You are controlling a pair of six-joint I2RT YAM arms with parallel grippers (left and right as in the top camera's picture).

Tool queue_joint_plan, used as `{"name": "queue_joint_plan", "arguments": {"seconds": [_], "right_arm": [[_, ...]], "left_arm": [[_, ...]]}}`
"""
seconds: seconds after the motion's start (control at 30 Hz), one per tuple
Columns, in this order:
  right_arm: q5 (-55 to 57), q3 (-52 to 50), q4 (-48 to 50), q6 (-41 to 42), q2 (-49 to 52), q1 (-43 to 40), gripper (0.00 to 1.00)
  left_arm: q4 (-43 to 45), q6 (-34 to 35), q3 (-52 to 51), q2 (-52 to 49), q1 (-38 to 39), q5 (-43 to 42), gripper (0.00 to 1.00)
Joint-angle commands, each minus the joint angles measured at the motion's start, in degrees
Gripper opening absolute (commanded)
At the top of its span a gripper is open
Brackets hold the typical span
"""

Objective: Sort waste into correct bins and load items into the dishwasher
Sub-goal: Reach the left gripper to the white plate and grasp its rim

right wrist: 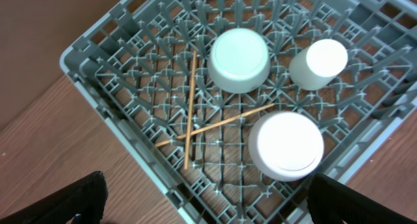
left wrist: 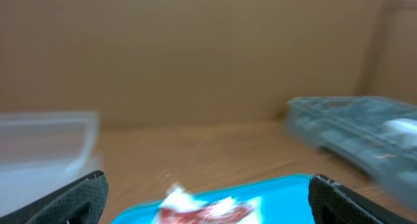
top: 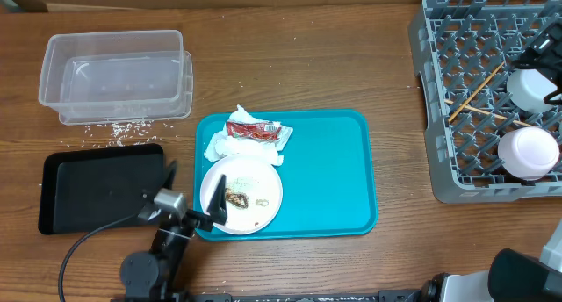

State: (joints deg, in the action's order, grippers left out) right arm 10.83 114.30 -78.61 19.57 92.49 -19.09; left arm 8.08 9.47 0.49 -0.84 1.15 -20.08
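Observation:
A white plate with a brown lump and rice scraps sits on the teal tray. A crumpled napkin with a red wrapper lies just behind it and shows blurred in the left wrist view. My left gripper is open at the plate's left edge, one finger over the rim. In the grey rack lie two upturned white bowls and crossed chopsticks. My right gripper is open and empty above the rack.
A clear tub stands at the back left with spilled rice on the table in front of it. A black tray lies left of the teal tray. A third white cup-like piece stands in the rack.

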Motion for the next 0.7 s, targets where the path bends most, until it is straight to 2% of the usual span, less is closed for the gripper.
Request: {"name": "queue_joint_plan", "arguments": {"seconds": [0.0, 0.1, 0.17, 0.27, 0.4, 0.5, 0.57, 0.6, 0.67], "right_arm": [[2.16, 0.13, 0.31, -0.07, -0.44, 0.07, 1.00], [2.16, 0.13, 0.31, -0.07, -0.44, 0.07, 1.00], [2.16, 0.13, 0.31, -0.07, -0.44, 0.07, 1.00], [2.16, 0.13, 0.33, -0.07, -0.44, 0.07, 1.00], [2.16, 0.13, 0.31, -0.07, -0.44, 0.07, 1.00], [2.16, 0.13, 0.31, -0.07, -0.44, 0.07, 1.00], [2.16, 0.13, 0.31, -0.07, -0.44, 0.07, 1.00], [2.16, 0.13, 0.33, -0.07, -0.44, 0.07, 1.00], [2.16, 0.13, 0.31, -0.07, -0.44, 0.07, 1.00]], "left_arm": [[1.36, 6.97, 1.73, 0.44, 0.17, -11.91, 1.00], [-6.16, 6.82, 8.83, -2.23, 0.17, -10.82, 1.00], [-12.11, 3.32, 15.58, -7.08, 0.17, -10.86, 1.00], [-23.39, -1.84, 28.11, -19.08, 0.17, -11.43, 1.00], [-44.61, -12.11, 48.17, -40.19, 0.17, -15.45, 1.00], [-54.58, -10.51, 59.56, -52.85, 0.17, -22.36, 1.00], [-56.85, -10.82, 64.48, -59.30, 0.96, -25.40, 1.00], [-58.21, -10.75, 66.31, -61.55, 1.86, -23.12, 1.00], [-61.81, -6.14, 70.18, -66.10, 5.79, -9.16, 1.00]]}}
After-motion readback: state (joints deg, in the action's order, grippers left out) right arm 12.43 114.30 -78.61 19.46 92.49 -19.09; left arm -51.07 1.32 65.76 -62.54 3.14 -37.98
